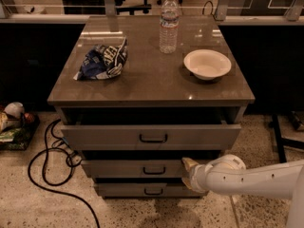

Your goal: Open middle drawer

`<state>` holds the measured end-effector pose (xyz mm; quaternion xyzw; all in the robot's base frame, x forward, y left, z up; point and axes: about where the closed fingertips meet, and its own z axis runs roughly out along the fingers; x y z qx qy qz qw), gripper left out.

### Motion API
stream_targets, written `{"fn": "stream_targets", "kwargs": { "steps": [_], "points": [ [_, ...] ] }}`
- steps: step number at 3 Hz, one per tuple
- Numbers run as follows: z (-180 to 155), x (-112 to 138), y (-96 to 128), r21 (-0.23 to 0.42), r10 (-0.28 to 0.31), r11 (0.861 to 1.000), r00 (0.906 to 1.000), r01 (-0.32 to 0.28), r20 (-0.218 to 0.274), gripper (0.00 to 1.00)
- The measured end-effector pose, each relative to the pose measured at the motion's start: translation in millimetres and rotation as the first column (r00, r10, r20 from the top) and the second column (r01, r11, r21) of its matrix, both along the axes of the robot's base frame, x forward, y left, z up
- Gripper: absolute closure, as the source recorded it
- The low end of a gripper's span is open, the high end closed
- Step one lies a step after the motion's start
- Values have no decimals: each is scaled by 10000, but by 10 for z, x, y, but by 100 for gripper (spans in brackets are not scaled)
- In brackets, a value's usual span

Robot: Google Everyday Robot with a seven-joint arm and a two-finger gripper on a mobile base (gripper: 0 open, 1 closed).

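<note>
Camera view looks down on a grey cabinet with three drawers stacked under a glossy brown surface. The uppermost drawer is pulled well out, its dark inside showing behind the front. Below it sits the middle drawer, with a small black bar handle at the centre of its front. This front stands further back than the top one and slightly ahead of the lowest drawer.

The tool is low at the right end of the middle drawer's front, right of the handle, on a white arm that reaches in from the right edge. The tool is closed; I cannot tell whether it touches the front.

On the surface, a clear water bottle stands upright at the back. A white bowl is to its right and nearer, and a crumpled blue chip bag lies on the left. A black cable loops on the speckled floor left of the cabinet.
</note>
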<state>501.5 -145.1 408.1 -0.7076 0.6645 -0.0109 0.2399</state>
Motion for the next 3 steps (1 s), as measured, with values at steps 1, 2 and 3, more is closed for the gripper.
{"fn": "stream_targets", "kwargs": {
  "steps": [1,2,3],
  "points": [
    [0,-1,0,-1,0,10000,10000,0,-1,100],
    [-1,-1,0,-1,1,10000,10000,-1,-2,100],
    [-1,-2,0,-1,2,10000,10000,-2,-4,100]
  ]
}}
